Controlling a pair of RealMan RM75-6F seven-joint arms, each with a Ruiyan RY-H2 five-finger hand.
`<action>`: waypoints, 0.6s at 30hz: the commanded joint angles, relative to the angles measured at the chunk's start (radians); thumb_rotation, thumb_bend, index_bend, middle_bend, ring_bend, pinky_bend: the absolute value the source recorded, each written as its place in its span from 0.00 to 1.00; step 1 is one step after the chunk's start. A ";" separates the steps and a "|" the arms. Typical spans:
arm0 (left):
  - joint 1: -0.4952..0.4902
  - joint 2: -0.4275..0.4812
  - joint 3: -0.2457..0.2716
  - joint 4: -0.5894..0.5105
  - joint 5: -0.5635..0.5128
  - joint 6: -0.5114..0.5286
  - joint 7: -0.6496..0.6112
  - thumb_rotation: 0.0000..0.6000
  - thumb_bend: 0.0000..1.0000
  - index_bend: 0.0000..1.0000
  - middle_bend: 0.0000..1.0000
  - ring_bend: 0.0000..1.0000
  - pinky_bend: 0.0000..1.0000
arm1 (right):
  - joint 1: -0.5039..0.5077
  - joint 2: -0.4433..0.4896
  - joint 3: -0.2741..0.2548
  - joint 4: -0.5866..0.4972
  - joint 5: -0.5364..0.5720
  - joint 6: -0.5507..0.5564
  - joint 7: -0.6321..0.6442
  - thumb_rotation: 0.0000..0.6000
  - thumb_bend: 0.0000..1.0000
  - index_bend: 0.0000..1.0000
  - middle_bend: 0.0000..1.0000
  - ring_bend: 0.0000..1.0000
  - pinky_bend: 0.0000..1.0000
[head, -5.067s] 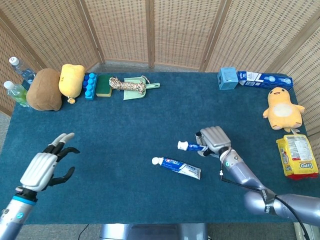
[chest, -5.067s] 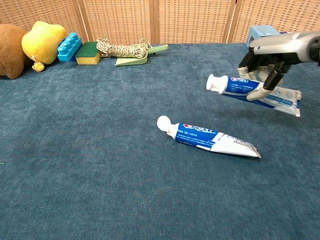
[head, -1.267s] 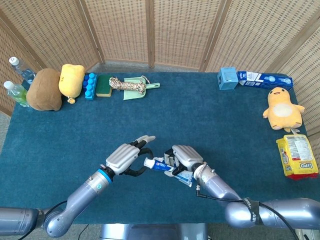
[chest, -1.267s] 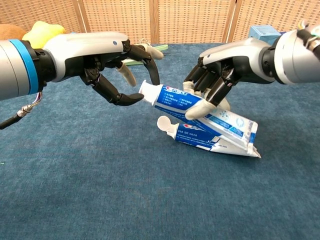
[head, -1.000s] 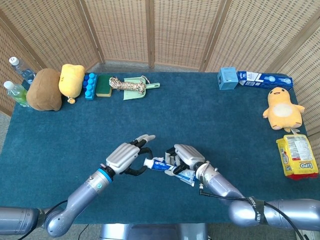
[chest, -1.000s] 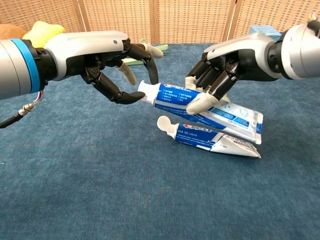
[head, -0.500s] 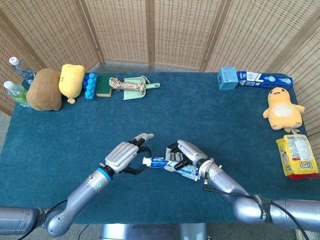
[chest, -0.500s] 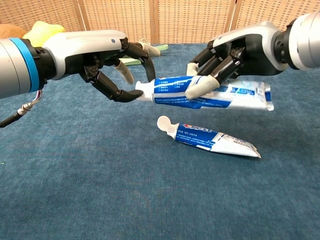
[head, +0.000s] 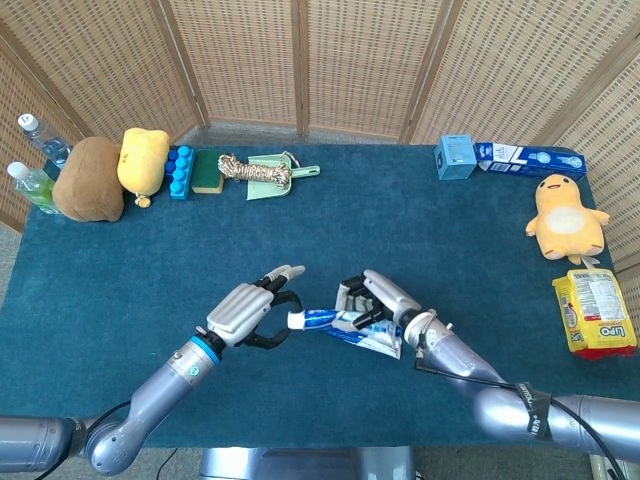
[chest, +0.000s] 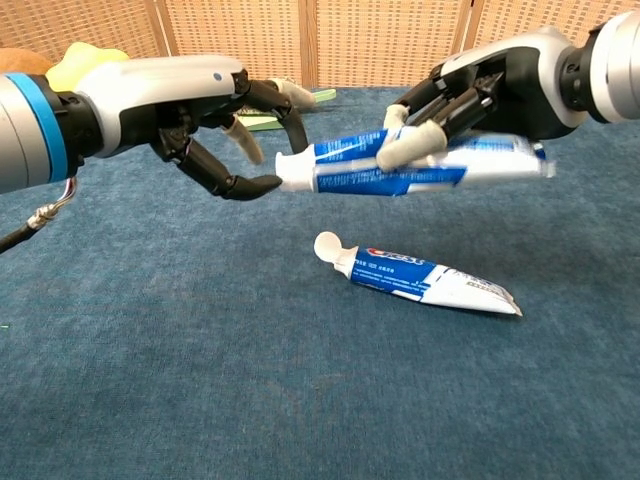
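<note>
Wicker screen (head: 300, 60) behind, blue carpeted table (head: 150, 250), toys at far left edge, left hand (chest: 215, 125) open at cap end of raised tube (chest: 410, 165), right hand (chest: 470, 95) grasping its body, second tube (chest: 420, 278) lying flat beneath, boxes far right.

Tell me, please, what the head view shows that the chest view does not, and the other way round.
Only the head view shows the yellow duck toy, the yellow snack bag, the blue boxes and the two bottles at the table's edges. Only the chest view shows the gap between the held toothpaste tube and the second tube lying on the blue cloth. Both show the right hand holding the tube and the left hand open at its cap end.
</note>
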 joint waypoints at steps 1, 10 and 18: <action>0.002 0.003 0.001 -0.002 0.003 0.001 -0.001 1.00 0.38 0.49 0.05 0.00 0.26 | -0.002 0.002 0.003 0.008 0.003 -0.005 0.014 1.00 0.58 0.83 0.74 0.73 0.73; 0.008 0.014 0.000 -0.015 0.019 0.007 -0.007 1.00 0.38 0.48 0.04 0.00 0.26 | 0.006 -0.002 -0.003 0.028 0.034 0.007 0.028 1.00 0.58 0.83 0.74 0.73 0.73; 0.009 0.015 -0.001 -0.025 0.026 0.005 -0.011 1.00 0.38 0.47 0.03 0.00 0.26 | 0.031 -0.022 -0.025 0.030 0.069 0.062 -0.014 1.00 0.58 0.83 0.74 0.73 0.73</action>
